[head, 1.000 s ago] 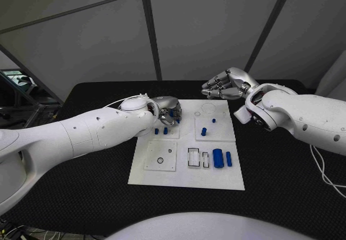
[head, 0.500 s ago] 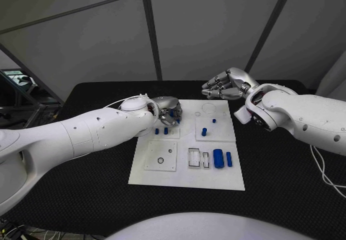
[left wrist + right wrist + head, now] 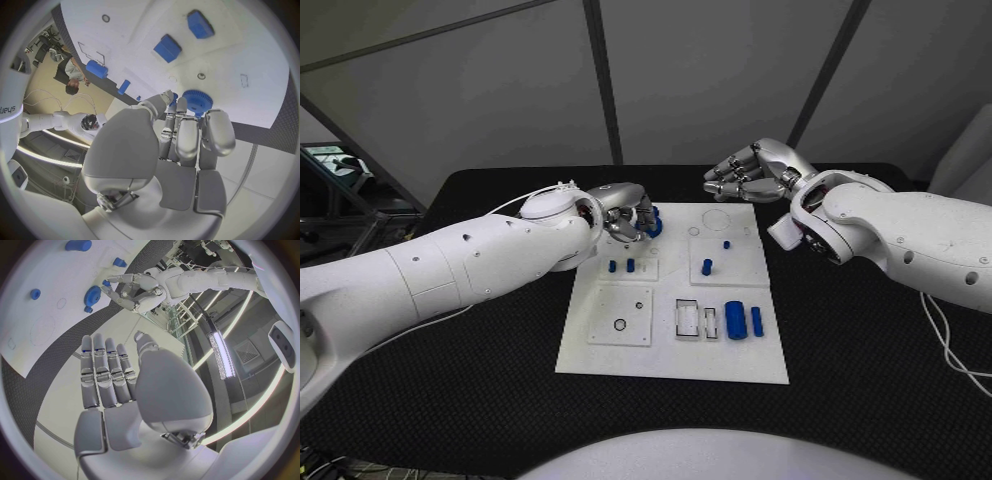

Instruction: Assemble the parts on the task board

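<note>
Task board centred on the desk, left hand holding a small blue piece near its far edge

Task board (image 3: 674, 365) lies flat in the middle of the black desk (image 3: 473, 400), its long side running away from the robot. Nearest on the plate sit a raised square panel (image 3: 622, 312) with a small ring on it and, to its right, two outlined slots beside a thick blue cylinder (image 3: 736, 319) and a thinner blue bar (image 3: 757, 319). Further back stand two short blue pegs (image 3: 620, 265) side by side, then a blue peg (image 3: 708, 265) upright on a second square panel, with a smaller blue stub (image 3: 727, 241) just beyond it.

At the far-left part of the board the left hand (image 3: 626, 217) hangs with its fingers (image 3: 187, 137) curled around a small blue piece, pinched at the fingertips beside a blue toothed gear on the white plate; the wrist view shows the gear resting on the board surface.

Beyond the far-right corner, the right hand (image 3: 759, 170) is raised off the desk, fingers (image 3: 106, 375) held straight and together, grasping nothing.
</note>
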